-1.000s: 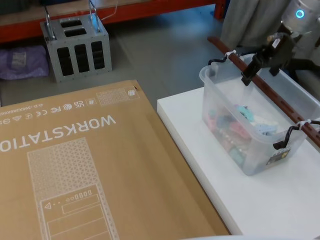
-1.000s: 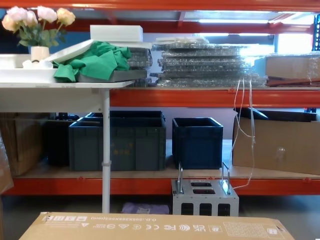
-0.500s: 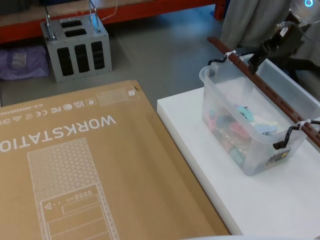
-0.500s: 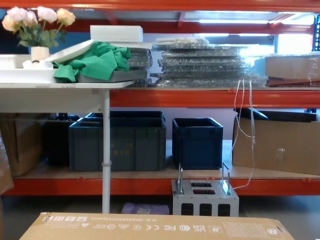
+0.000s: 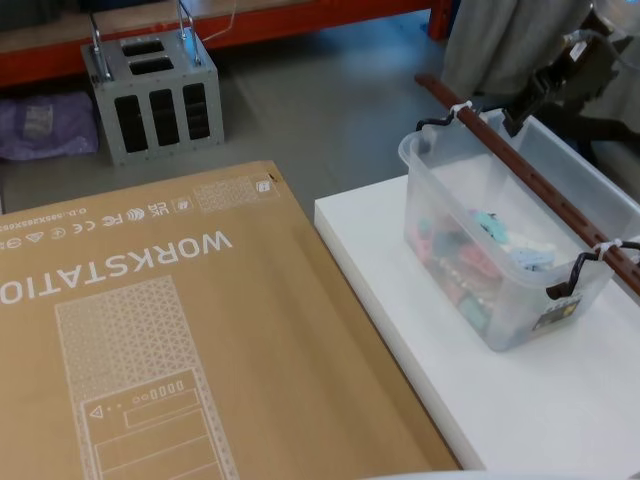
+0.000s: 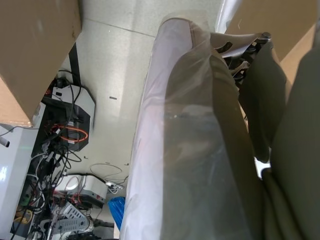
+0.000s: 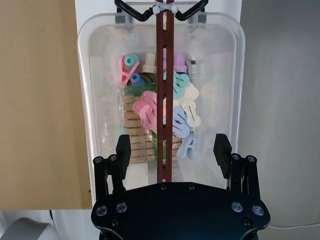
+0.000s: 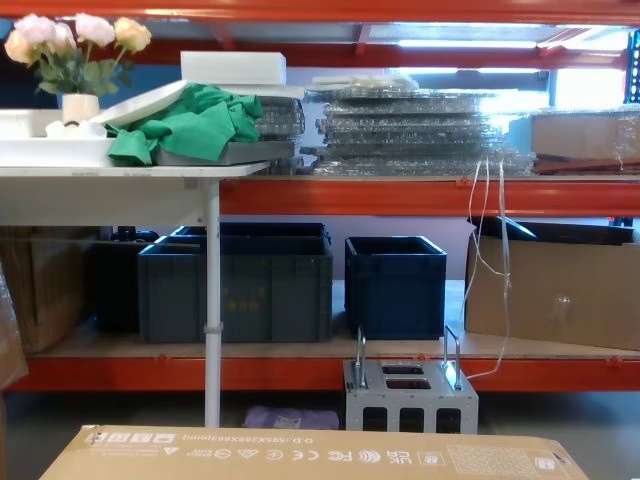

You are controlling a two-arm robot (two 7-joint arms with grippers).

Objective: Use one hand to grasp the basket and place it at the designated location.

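Basket [image 5: 520, 262] sits on white table [image 5: 520, 400], clothespins [image 7: 160, 115] inside. Right gripper [image 7: 172, 150] hangs above handle [image 7: 164, 90], fingers spread wide, gripping nothing. Left gripper: can't tell.

The large translucent white plastic basket [image 5: 520, 250] with a long reddish-brown slotted bar handle [image 5: 530, 180] stands on the flat white counter [image 5: 530, 400] at the right, holding a heap of pastel plastic clothes pegs [image 7: 160, 115], while the big brown cardboard box printed "WORKSTATION" [image 5: 150, 340] lies just beside the counter's left edge. The right black jointed pincer [image 5: 528, 100] hangs above the middle part of the handle, apart from it, fingers spread either side of the bar. Behind the box, on the floor before the orange shelf rack [image 8: 420, 195], sits the small grey metal box with steel handles [image 5: 152, 95], with dark blue-grey plastic crates [image 8: 395, 285] on the rack's low shelf behind it.
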